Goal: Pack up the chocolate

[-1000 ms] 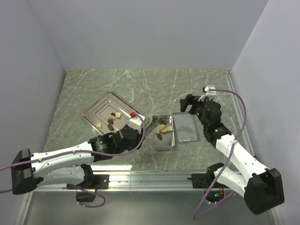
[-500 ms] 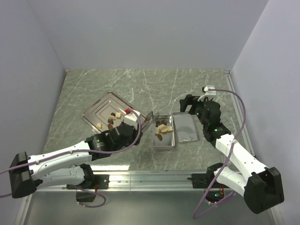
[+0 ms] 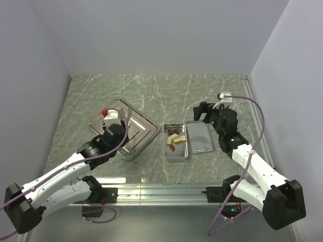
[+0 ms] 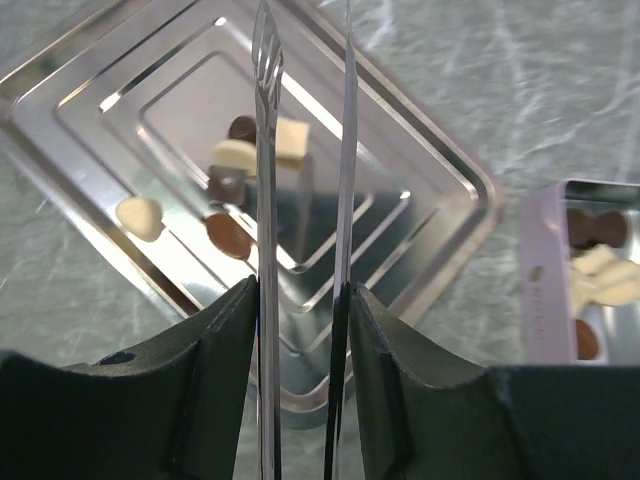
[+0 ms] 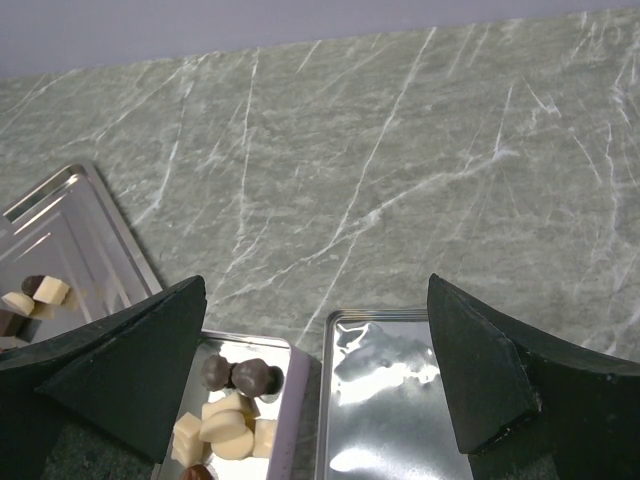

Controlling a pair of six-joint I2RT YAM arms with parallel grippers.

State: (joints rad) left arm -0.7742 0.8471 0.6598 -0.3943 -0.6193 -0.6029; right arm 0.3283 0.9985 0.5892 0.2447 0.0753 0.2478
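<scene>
Left gripper [image 4: 300, 300]: closed on a pair of thin tweezers [image 4: 268, 150], one black finger pressed against each blade; poised over the steel tray.
Tweezers: both blades run forward from the fingers with a narrow gap between them. Nothing is held in the gap. The tips reach past the lumps toward the far part of the tray. Whether they touch the tray cannot be told.
Steel tray [image 3: 146, 132]: ridged and set corner-on, at the left centre of the marble table [image 3: 166, 91].
Chocolate on the tray [image 4: 230, 235]: about six small lumps clustered in the tray's inner recess. Some are dark brown and some cream. One cream lump sits apart at the left. The top view hides these lumps behind the arm.
Tin [image 3: 176, 156]: rectangular and open, standing just right of the tray without touching it.
Chocolate in the tin [image 3: 175, 138]: two dark lumps at the far end, cream lumps just nearer, and one brown lump nearer again.
Lid [image 3: 200, 137]: lying flat, shiny face up, just beside the tin on its right.
Right gripper [image 5: 315, 290]: fingers spread wide, holding nothing, hovering just beyond the far end of the lid.
</scene>
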